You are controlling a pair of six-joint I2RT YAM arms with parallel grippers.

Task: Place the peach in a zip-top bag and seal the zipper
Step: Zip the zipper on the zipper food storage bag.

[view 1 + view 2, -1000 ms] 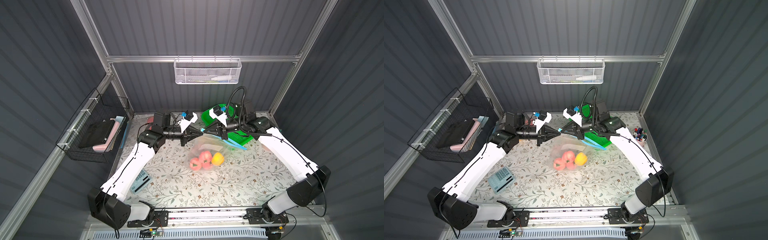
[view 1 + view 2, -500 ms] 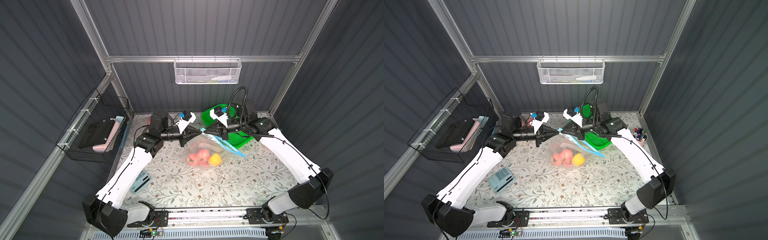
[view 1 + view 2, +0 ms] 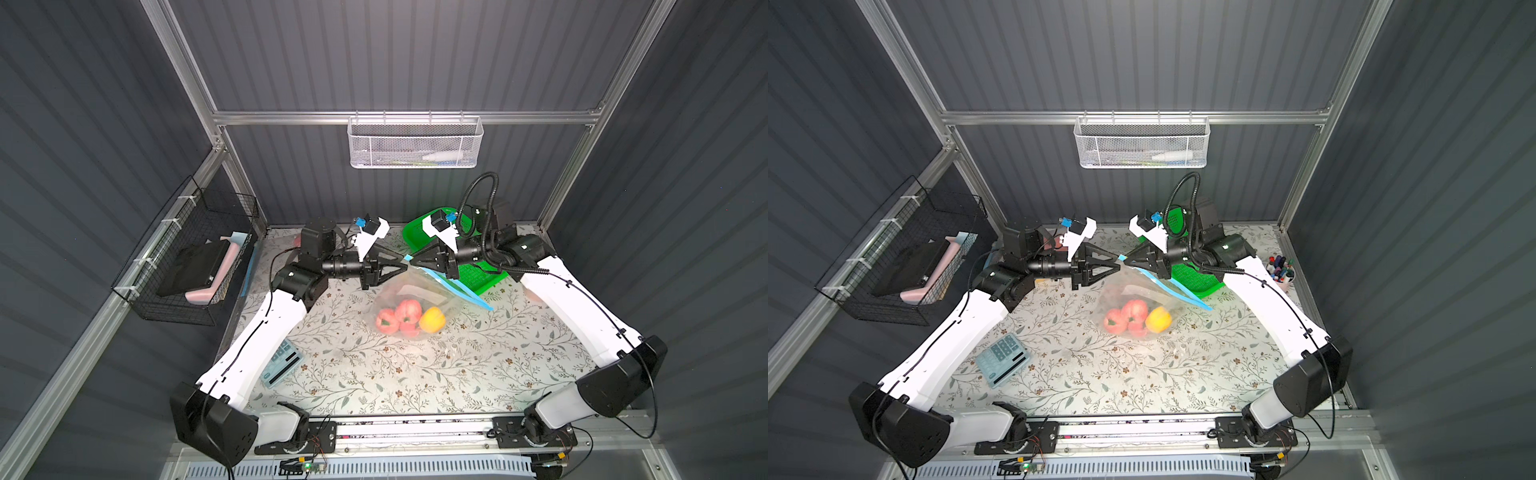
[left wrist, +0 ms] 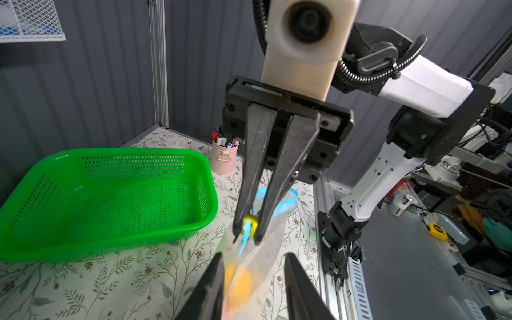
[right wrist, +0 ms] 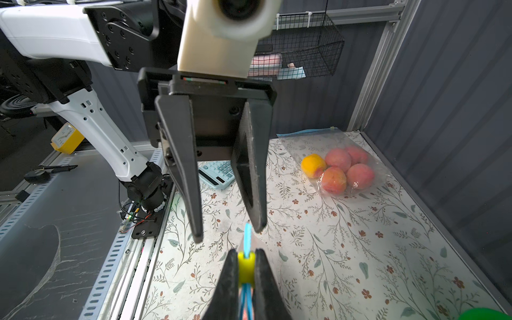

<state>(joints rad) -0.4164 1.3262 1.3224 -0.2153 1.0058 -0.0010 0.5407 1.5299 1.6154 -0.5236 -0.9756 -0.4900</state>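
A clear zip-top bag (image 3: 415, 297) (image 3: 1142, 297) hangs in both top views, holding pink peaches (image 3: 409, 309) (image 3: 1136, 309) and a yellow fruit (image 3: 432, 320). My right gripper (image 3: 411, 258) (image 5: 246, 260) (image 4: 246, 237) is shut on the bag's yellow zipper slider (image 5: 246, 266) (image 4: 250, 224) at the left end of the blue zipper strip (image 3: 461, 291). Tip to tip with it, my left gripper (image 3: 404, 264) (image 4: 253, 261) (image 5: 228, 234) stands open. The bag's zipper end is just beyond its fingertips.
A green basket (image 3: 478, 274) (image 4: 110, 194) sits behind the right arm. A pen cup (image 3: 1281, 272) is at the back right and a calculator (image 3: 284, 361) at the front left. Another bag of peaches (image 5: 340, 171) lies by the back left wall, under a black wire basket (image 3: 195, 266).
Both grippers held the bag's top edge nearly still. The left gripper then opened and let go of the zipper end. The right gripper stays shut on the slider.
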